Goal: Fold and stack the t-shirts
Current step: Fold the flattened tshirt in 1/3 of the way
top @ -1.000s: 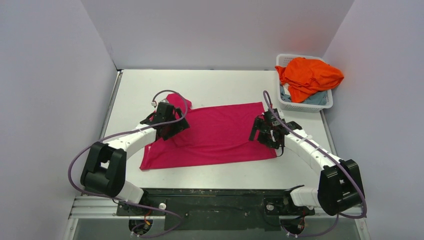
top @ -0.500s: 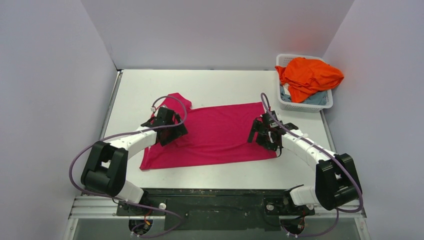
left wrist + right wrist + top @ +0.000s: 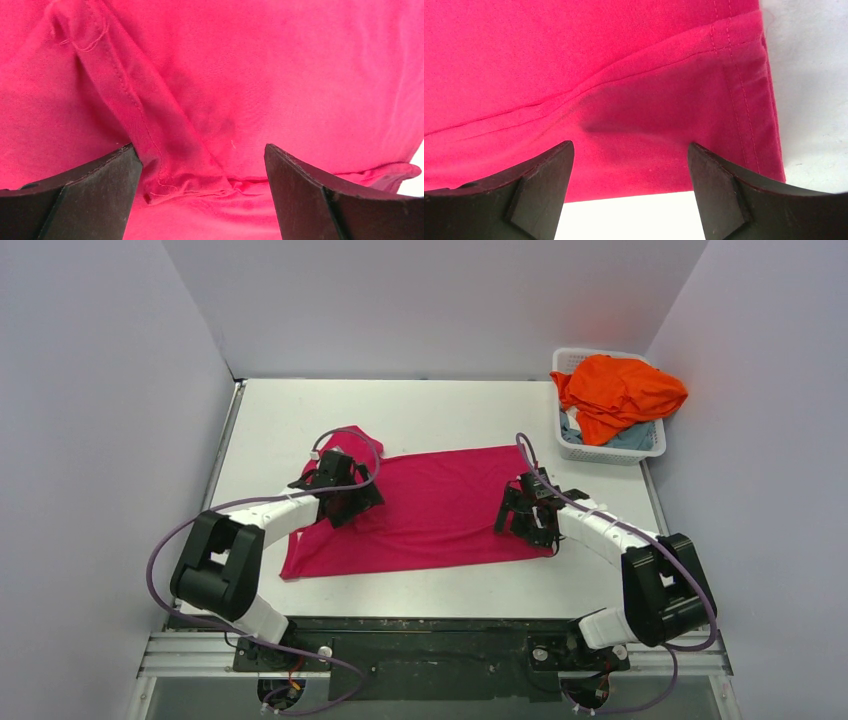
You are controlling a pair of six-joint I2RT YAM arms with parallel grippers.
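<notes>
The magenta-pink t-shirt lies spread flat across the middle of the table. My left gripper hovers open low over its left part, where a folded sleeve seam lies between the fingers; nothing is gripped. My right gripper is open at the shirt's right near corner. Its fingers straddle the near edge of the cloth, beside the stitched hem. In the basket the orange t-shirt is heaped over a pale blue-grey one.
A white lattice basket stands at the back right corner. Bare white tabletop shows behind the shirt and along the near edge. Grey walls close in the left, back and right sides.
Both grippers have crept slightly toward the near side and sunk lower over the pink shirt, with their elbows drawn in. The shirt lies as before.
</notes>
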